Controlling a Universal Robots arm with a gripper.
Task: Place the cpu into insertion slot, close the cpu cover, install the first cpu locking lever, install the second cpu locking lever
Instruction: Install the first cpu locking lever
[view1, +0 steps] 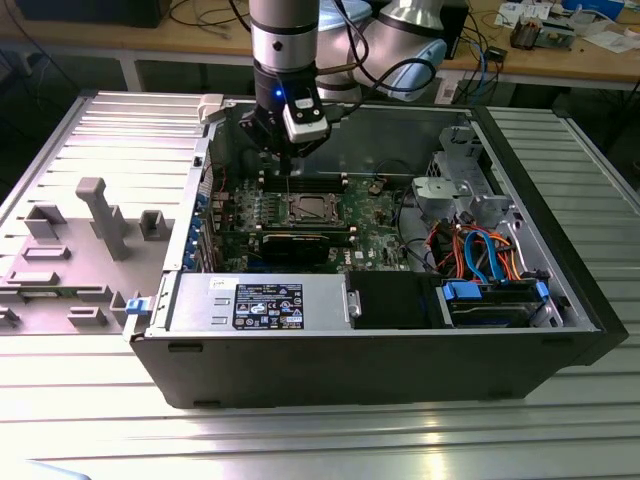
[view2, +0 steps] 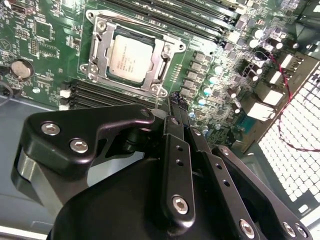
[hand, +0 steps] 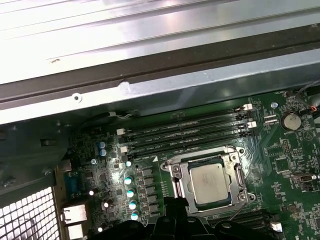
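Note:
The cpu (view2: 129, 56) lies flat in the insertion slot (view2: 150, 90) on the green motherboard, its silver top showing. The cpu cover (view2: 100, 50) lies down around it as a metal frame. In the first wrist view the cpu (hand: 210, 182) sits inside the cover (hand: 179, 180), and a thin wire lever (hand: 240, 209) runs off the socket's corner; I cannot tell whether it is latched. My gripper (view2: 175, 100) hangs just above the board beside the socket, its black fingers together and holding nothing. In the exterior view the gripper (view1: 289, 175) is over the memory slots behind the cpu (view1: 306, 209).
The open computer case (view1: 200, 350) lies on a metal table. The grey power supply (view1: 260, 305) is at the front, drive cages and orange and blue cables (view1: 480, 250) at the exterior view's right. A black expansion card (view1: 300, 245) lies in front of the socket. The case's back wall (hand: 150, 90) is close.

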